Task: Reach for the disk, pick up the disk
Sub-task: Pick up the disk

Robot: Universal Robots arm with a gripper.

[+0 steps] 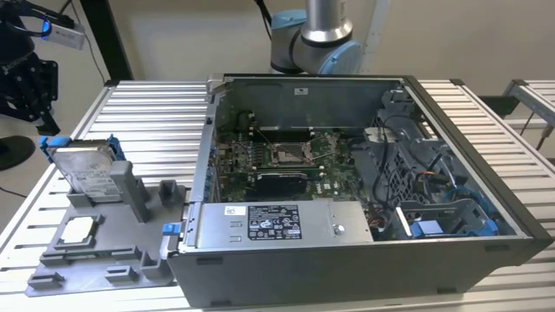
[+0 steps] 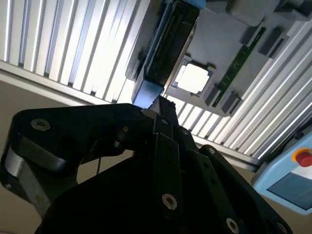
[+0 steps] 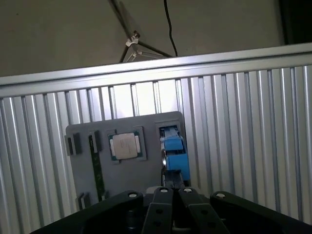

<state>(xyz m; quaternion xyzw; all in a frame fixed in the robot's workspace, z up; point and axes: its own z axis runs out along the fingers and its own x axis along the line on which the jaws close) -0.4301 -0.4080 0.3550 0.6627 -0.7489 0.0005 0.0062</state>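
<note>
We see the gripper (image 3: 171, 189) closed on nothing, clear of the disk (image 1: 84, 168). Exterior view: disk stands in the grey holder (image 1: 117, 227), 9 o'clock of the computer case (image 1: 347, 273)

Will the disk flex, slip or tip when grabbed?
Probably rigid and heavy for its size: the disk looks metal. Its smooth face may slip; the blue frame likely grips better. Propped on edge in the grey holder, a nudge might tip it.

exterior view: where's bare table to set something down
Bare ribbed table beyond the grey tray, beside the computer case, and a strip on the exterior view's right of the case. Crowded: tray holds the disk and chip.
</note>
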